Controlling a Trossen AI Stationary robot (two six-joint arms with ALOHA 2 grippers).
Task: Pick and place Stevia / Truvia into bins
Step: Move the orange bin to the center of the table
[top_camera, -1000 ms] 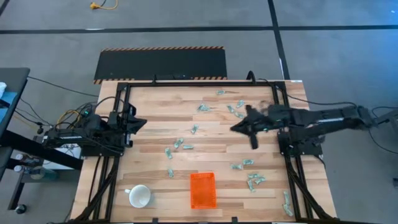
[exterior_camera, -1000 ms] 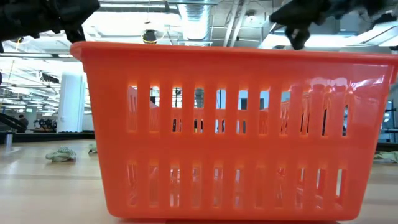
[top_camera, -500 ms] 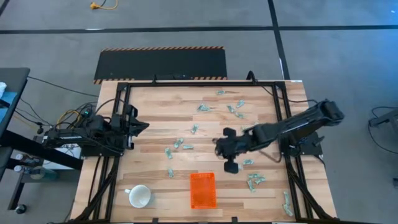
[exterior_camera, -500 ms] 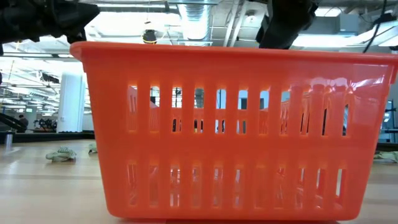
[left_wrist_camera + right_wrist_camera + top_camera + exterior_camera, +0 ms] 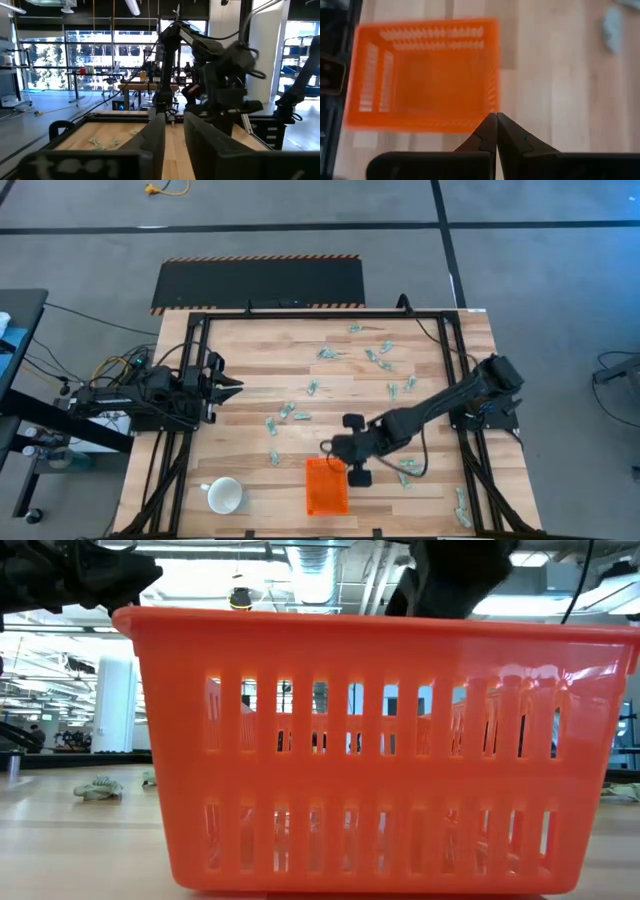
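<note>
High view: right gripper (image 5: 331,448) at far rim of slotted orange plastic bin (image 5: 326,488), dark fingers (image 5: 489,134) pressed together, nothing visible between. Flat pale-green sachets (image 5: 286,414) scattered on plank table (image 5: 250,380) beyond bin. Left gripper (image 5: 232,383) well away from bin, fingers apart, empty.

A white mug (image 5: 224,496) stands on the wooden table (image 5: 250,385) near its front left corner, upright. Beyond the table's far edge, a dark mat with striped edging (image 5: 260,283) rests on the grey floor (image 5: 540,270).
</note>
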